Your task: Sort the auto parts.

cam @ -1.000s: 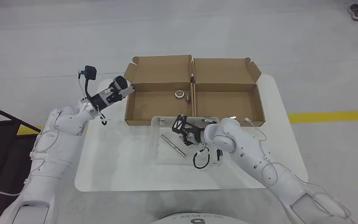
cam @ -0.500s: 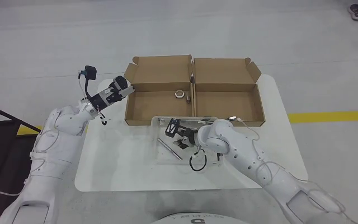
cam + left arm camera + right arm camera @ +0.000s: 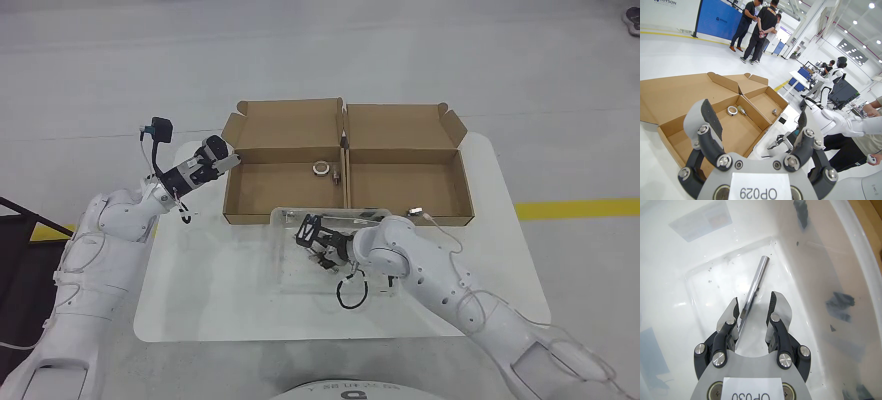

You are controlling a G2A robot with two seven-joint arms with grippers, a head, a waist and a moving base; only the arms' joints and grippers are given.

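A slim metal rod lies on the floor of the clear plastic bin. My right gripper is down inside that bin, open, with the rod between its fingers and close against one pad. From above, the right gripper sits at the bin's left half. My left gripper hangs open and empty beside the left cardboard box's outer corner. A metal ring and a small cylindrical part rest in that box. Another small metal part lies in the right box.
Both cardboard boxes stand side by side at the table's far edge with flaps up. The bin's walls stand well clear of the right gripper. The white table has bare surface to the left of the bin.
My right gripper has slid left along the bin and now straddles the rod. The left arm has stayed still.
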